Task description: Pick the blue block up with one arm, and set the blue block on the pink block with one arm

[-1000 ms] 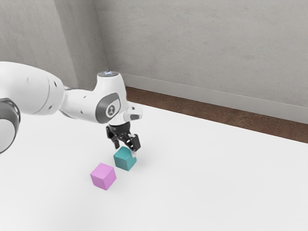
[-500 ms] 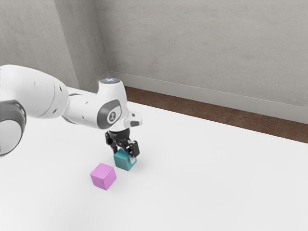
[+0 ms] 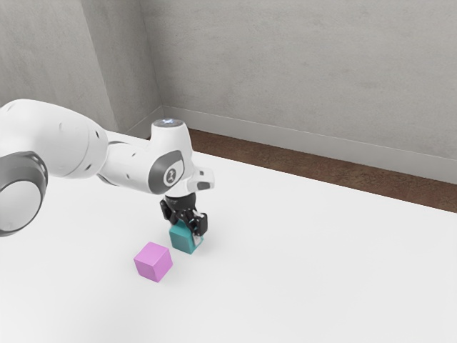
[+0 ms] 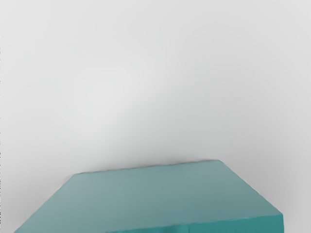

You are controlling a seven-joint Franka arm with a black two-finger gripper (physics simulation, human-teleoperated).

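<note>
The black two-finger gripper [image 3: 186, 223] points straight down from the white arm's wrist [image 3: 168, 171] and sits low over the blue block [image 3: 183, 241], a small matte cube of teal-blue. The gripper's tip is level with the upper part of the block. Whether it is pinching the cube or merely spread around it, I cannot tell from this angle.

The blue block rests flat on the plain white tabletop [image 3: 321, 271]. Its sides look equal, so it has no long axis. It stands square on one face, top face level, and in the exterior view it is turned so that one vertical edge faces the camera. In the wrist view its top face [image 4: 160, 199] lies just under the hand, with bare white table [image 4: 155, 73] beyond it.

The pink block [image 3: 153, 261], a matte cube of pale magenta, rests on the table just beside the blue one, toward the exterior view's left and nearer the camera. The two are close but apart, a thin strip of table between them. Past the far edge of the table run a band of brown floor [image 3: 321, 168] and a grey wall [image 3: 300, 64].
</note>
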